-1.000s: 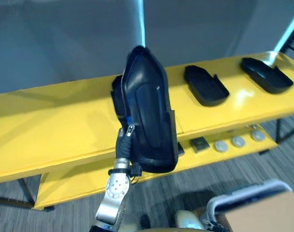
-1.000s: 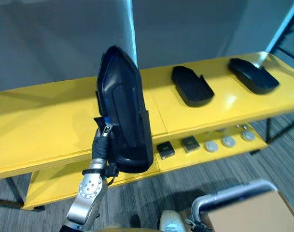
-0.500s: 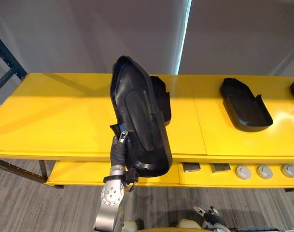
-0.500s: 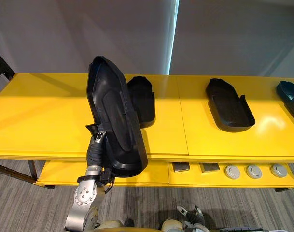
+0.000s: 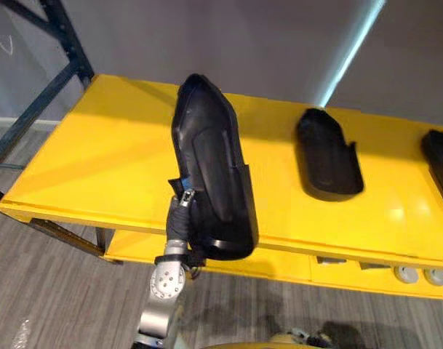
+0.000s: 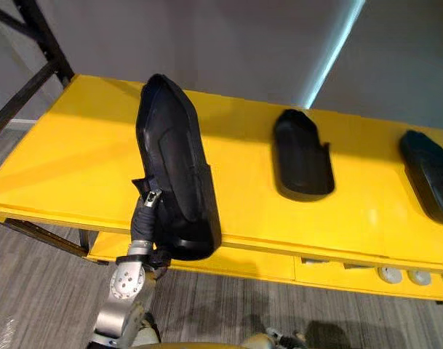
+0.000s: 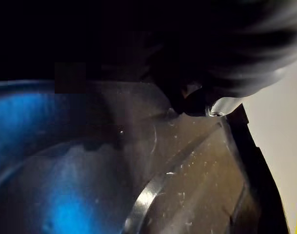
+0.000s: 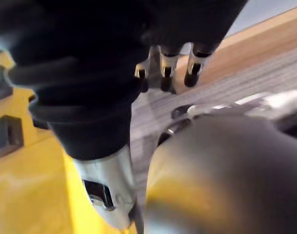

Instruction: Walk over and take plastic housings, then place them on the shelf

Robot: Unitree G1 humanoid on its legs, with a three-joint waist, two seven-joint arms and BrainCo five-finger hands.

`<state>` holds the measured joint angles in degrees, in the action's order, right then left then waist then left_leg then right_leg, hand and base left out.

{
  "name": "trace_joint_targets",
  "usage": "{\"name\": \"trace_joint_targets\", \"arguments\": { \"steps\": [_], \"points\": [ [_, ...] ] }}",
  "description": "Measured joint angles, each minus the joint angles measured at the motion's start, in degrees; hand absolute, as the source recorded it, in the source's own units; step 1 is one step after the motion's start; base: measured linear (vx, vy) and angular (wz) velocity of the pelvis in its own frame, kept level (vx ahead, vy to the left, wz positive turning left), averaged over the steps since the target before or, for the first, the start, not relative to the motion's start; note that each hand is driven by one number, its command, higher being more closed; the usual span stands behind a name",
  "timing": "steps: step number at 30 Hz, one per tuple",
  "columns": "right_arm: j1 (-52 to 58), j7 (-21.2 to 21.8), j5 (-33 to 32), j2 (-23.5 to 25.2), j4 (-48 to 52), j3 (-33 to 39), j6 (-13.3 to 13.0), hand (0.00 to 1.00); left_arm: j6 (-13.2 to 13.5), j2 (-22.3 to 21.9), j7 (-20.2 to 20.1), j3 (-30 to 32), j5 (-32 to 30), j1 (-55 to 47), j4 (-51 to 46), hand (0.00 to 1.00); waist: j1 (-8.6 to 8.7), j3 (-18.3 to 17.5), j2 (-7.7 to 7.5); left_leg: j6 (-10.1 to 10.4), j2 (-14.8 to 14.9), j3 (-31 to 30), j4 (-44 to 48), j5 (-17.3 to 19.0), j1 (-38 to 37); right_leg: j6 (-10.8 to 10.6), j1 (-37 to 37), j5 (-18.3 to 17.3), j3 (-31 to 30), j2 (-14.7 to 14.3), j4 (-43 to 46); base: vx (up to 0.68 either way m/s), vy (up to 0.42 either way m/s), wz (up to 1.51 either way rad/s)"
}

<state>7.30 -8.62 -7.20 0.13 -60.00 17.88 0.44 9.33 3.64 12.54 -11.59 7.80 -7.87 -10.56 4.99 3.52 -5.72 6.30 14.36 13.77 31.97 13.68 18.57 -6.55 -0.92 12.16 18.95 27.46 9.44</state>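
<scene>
A long black plastic housing (image 5: 210,182) stands upright in my left hand (image 5: 180,218), held in front of the yellow shelf top (image 5: 97,160). The hand's dark wrist cover shows at the housing's lower left edge. In the left wrist view a dark fingertip (image 7: 203,104) presses on the housing's surface (image 7: 187,165). Two more black housings lie flat on the shelf top, one in the middle (image 5: 327,154) and one at the right edge (image 5: 441,158). My right hand (image 8: 165,68) hangs low over the floor with relaxed fingers, holding nothing.
A lower yellow shelf (image 5: 352,270) carries small grey round parts (image 5: 417,275) at the right. A dark blue rack post (image 5: 57,58) rises at the shelf's left end. The shelf top left of the held housing is bare.
The camera has swung, so the shelf now runs tilted and its left end with the rack post has come into view. The housing stays upright in my left hand.
</scene>
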Motion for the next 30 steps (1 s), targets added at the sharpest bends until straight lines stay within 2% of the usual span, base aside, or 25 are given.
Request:
{"name": "trace_joint_targets", "arguments": {
  "steps": [1, 2, 3, 4, 5, 6, 7, 8, 9, 10, 12, 16, 19, 26, 30],
  "points": [
    [-0.8, 0.0, 0.8, -0.5, 0.3, 0.0, 0.0, 0.0, 0.1, 0.2, 0.1, 0.1, 0.0, 0.2, 0.1, 1.0, -0.47, 0.0, 0.43, -1.4, -0.2, 3.0, -2.6, 1.2, -2.2, 10.1, -4.8, -1.9, 1.0, 1.0, 7.4, 0.12, 0.518, -0.57],
    [-1.1, 0.0, 1.1, -0.7, 0.6, -0.2, 0.0, 0.0, 0.1, 0.2, 0.2, 0.1, 0.0, 0.3, 0.4, 1.0, -0.46, 0.1, 0.51, -2.1, -0.7, 4.0, -4.2, 0.9, -3.3, 12.5, -7.7, -6.0, 0.5, 0.6, 13.1, 0.14, 0.406, -0.62],
    [-1.6, 0.1, 1.4, -1.0, 0.7, -0.8, -0.1, 0.0, 0.1, 0.2, 0.3, 0.0, -0.2, 0.2, 1.9, 1.0, -0.5, 0.5, 1.17, -3.4, -1.9, 5.7, -8.1, -0.1, -6.7, 8.5, -11.1, -14.2, -2.2, -3.3, 21.5, 0.11, 0.319, -0.44],
    [-1.9, 0.1, 1.4, -1.2, 1.1, -0.9, -0.3, 0.0, -0.1, 0.1, 0.3, -0.2, -1.0, 0.1, 3.7, 1.0, 0.02, 1.2, 2.27, -4.1, -3.0, 7.0, -12.5, -1.2, -11.1, 6.4, -11.8, -20.5, -3.9, -9.1, 26.2, 0.1, 0.31, -0.35],
    [-2.0, 0.1, 1.3, -1.2, 1.5, -0.9, -0.4, 0.0, -0.1, 0.0, 0.3, -0.4, -1.3, 0.1, 4.1, 1.0, 0.45, 1.5, 2.77, -4.4, -3.6, 7.3, -14.3, -1.8, -12.8, 6.0, -11.9, -23.0, -4.2, -12.1, 27.5, 0.07, 0.271, -0.17],
    [-1.8, 0.2, 1.3, -1.2, 2.7, -0.9, -0.4, 0.0, 0.0, -0.1, 0.2, -1.5, -1.8, 0.3, 4.2, 1.0, 0.68, 1.9, 3.49, -4.9, -4.8, 8.2, -16.9, -2.4, -15.3, 5.3, -12.7, -26.3, -4.7, -18.1, 28.4, 0.06, 0.213, -0.06],
    [-1.8, 0.3, 1.2, -1.1, 3.0, -0.9, -0.4, 0.0, 0.0, -0.6, 0.0, -2.6, -2.0, 0.5, 4.0, 1.0, 0.69, 1.9, 3.59, -5.0, -6.3, 8.7, -17.7, -2.5, -16.2, 5.3, -13.4, -27.4, -4.8, -22.9, 25.7, 0.07, 0.204, -0.02],
    [-1.7, 0.3, 1.1, -1.0, 3.0, -1.0, -0.4, 0.0, 0.0, -0.9, 0.0, -3.0, -2.0, 0.4, 4.0, 1.0, 0.72, 1.7, 3.28, -5.0, -7.5, 8.7, -17.7, -2.5, -16.2, 6.0, -13.2, -26.7, -4.8, -24.6, 22.0, 0.11, 0.149, 0.06],
    [-1.4, 0.2, 1.1, -0.7, 3.0, -1.1, -0.3, 0.0, -0.1, -1.4, 0.1, -3.1, -2.7, 0.2, 3.9, 1.0, 0.57, 1.1, 1.77, -5.2, -9.7, 8.7, -17.6, -2.3, -16.4, 10.9, -12.2, -25.2, -4.2, -24.8, 16.5, 0.16, 0.112, -0.03],
    [-1.5, 0.2, 1.0, -1.1, 3.2, -1.0, -0.3, 0.0, -0.5, -3.2, 0.2, -3.1, -3.7, -0.3, 3.9, 1.0, 0.41, 1.7, 3.66, -5.2, -9.7, 8.6, -17.6, -2.3, -16.6, 11.6, -10.2, -24.9, -4.5, -25.5, 12.6, 0.15, 0.076, -0.09],
    [-1.3, 0.2, 0.9, -1.7, 3.7, -0.9, -0.3, 0.0, -0.6, -4.5, 0.2, -2.7, -4.0, -1.3, 3.3, 1.0, 0.37, 1.9, 5.25, -5.2, -8.9, 8.8, -17.7, -2.3, -17.0, 11.5, -8.3, -23.2, -4.7, -26.9, 9.1, 0.09, 0.031, -0.24],
    [0.0, 0.1, 0.9, -0.7, 5.7, -0.9, -0.2, 0.0, -0.6, -4.6, 0.0, -1.3, -4.0, -2.4, -0.1, 1.0, -0.1, 1.0, 5.08, -4.9, -8.1, 10.6, -20.8, -2.4, -20.6, 11.4, -5.2, -21.4, -6.5, -29.2, 5.0, 0.04, -0.009, -0.28],
    [0.7, 0.1, 1.1, -0.6, 6.1, -0.7, -0.1, 0.0, -0.6, -4.5, -0.2, -1.1, -4.2, -2.3, -1.0, 1.0, -0.93, 0.1, 5.36, -4.0, -8.1, 12.1, -23.8, -3.2, -21.6, 11.0, -4.2, -19.0, -7.8, -30.4, 0.9, -0.01, 0.033, -0.25],
    [2.9, 0.1, 2.2, 0.0, 7.1, 0.2, -0.1, 0.0, -2.0, -4.5, 1.3, 3.2, -11.1, -1.7, -0.5, 1.0, -1.06, -1.4, 5.22, -4.8, -9.4, 12.3, -26.9, -5.0, -22.5, 10.3, -1.8, -15.5, -8.0, -30.4, -5.0, -0.02, 0.062, 0.0],
    [3.0, 0.2, 3.3, -0.1, 7.1, 0.3, -0.1, 0.0, -4.5, -2.3, 3.5, 5.6, -17.0, 2.9, 5.2, 1.0, -1.11, -1.8, 5.77, -5.2, -10.6, 11.5, -30.7, -7.2, -23.4, 9.4, 0.8, -11.4, -7.5, -30.5, -11.5, -0.05, 0.046, 0.09]
  ]
}}
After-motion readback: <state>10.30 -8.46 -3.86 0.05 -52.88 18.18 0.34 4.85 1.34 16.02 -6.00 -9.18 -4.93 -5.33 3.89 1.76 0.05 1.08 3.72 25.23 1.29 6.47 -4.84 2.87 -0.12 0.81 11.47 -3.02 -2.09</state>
